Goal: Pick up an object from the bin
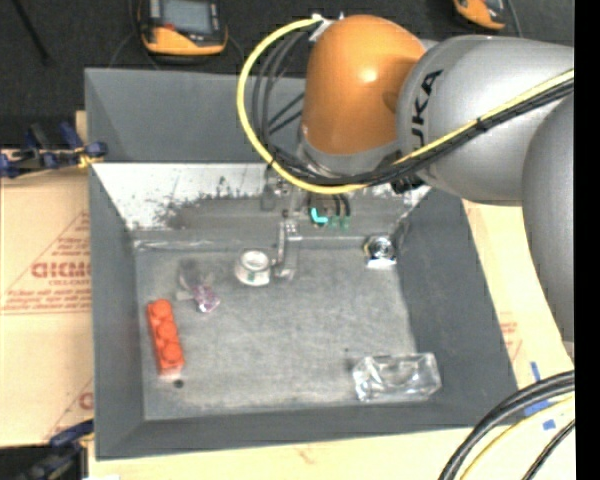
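Observation:
My gripper [332, 255] hangs under the orange cover at the back middle of the bin, open, its two fingers spread wide and low over the floor. Nothing shows between them. A small round white-silver cap [252, 267] lies just left of the left fingertip [285, 261], outside the gap. Further left sits a small clear-and-pink piece [204, 298].
An orange-red studded brick [164, 336] lies along the left wall. A clear plastic wrapper-like thing [396, 376] rests near the front right corner. The arm and its cables cover the bin's back right.

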{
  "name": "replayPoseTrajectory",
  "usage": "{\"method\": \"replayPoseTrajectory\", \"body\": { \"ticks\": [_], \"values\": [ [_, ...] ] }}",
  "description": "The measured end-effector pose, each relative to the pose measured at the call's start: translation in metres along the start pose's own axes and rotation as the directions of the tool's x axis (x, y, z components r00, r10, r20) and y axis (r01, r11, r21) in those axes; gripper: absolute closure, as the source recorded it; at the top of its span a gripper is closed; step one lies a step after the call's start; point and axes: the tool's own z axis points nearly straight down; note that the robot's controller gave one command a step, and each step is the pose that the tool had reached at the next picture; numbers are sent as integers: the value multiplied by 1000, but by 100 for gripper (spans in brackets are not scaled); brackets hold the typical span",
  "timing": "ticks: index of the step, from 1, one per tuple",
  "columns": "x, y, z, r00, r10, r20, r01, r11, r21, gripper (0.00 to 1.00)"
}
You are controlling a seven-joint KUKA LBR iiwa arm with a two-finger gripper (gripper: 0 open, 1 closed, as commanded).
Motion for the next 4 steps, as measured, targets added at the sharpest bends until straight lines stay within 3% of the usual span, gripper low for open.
{"method": "replayPoseTrajectory", "body": {
  "ticks": [1, 2, 3, 4],
  "values": [
    [3, 8, 150, 968, -249, 1, 249, 968, 2, 0],
    [83, 64, 147, 950, -313, 1, 313, 950, -2, 0],
    [125, 76, 147, 929, -371, 5, 371, 929, 0, 0],
    [148, 112, 145, 810, -586, 18, 585, 811, 10, 0]
  ]
}}
